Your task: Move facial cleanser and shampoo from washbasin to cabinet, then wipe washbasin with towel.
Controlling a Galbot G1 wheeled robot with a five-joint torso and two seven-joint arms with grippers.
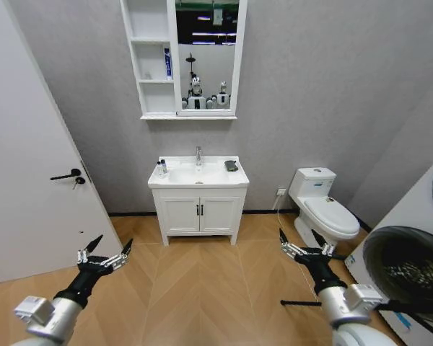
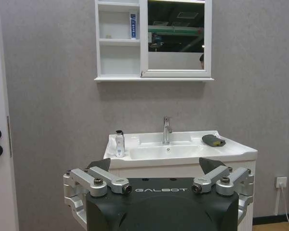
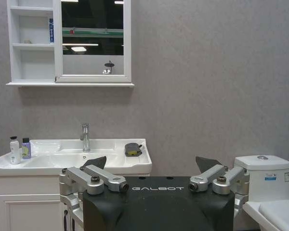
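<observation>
Head view: As the robot stood well back on the wooden floor, nothing of the task appeared done; two small bottles (image 1: 161, 167) stood at the left rear corner of the white rectangular ceramic washbasin (image 1: 215, 179), and the small dark folded towel (image 1: 232, 166) lay at its right rear corner, beside the chrome faucet (image 1: 198, 156).
Claws, head view: The left gripper (image 1: 105, 253) and right gripper (image 1: 304, 243) both hung released and empty, low in front of the robot, far short of the low white two-door vanity (image 1: 199, 213).
Cabinet, head view: The white wall-mounted cabinet with open shelves and mirror (image 1: 154, 86) held a blue-and-white tube (image 1: 167, 63) on its middle shelf; whether that was one of the task's items could not be told.
Left wrist view: The left gripper (image 2: 160, 169) showed its fingers spread wide, the washbasin (image 2: 231, 149) beyond. A clear pump bottle (image 2: 119, 144) stood at one rear corner; any second bottle was hidden behind it. The towel (image 2: 213, 140) showed a yellowish patch not made out from the head.
Right wrist view: The right gripper (image 3: 153, 169) was likewise spread open. This angle separated the pair: a white pump bottle (image 3: 14, 150) and a shorter blue bottle (image 3: 26, 148), side by side. The towel (image 3: 132, 149) sat near the rim, and a white toilet (image 3: 261, 179) stood alongside.
Remaining: Both moves and the wipe, by this evidence.
</observation>
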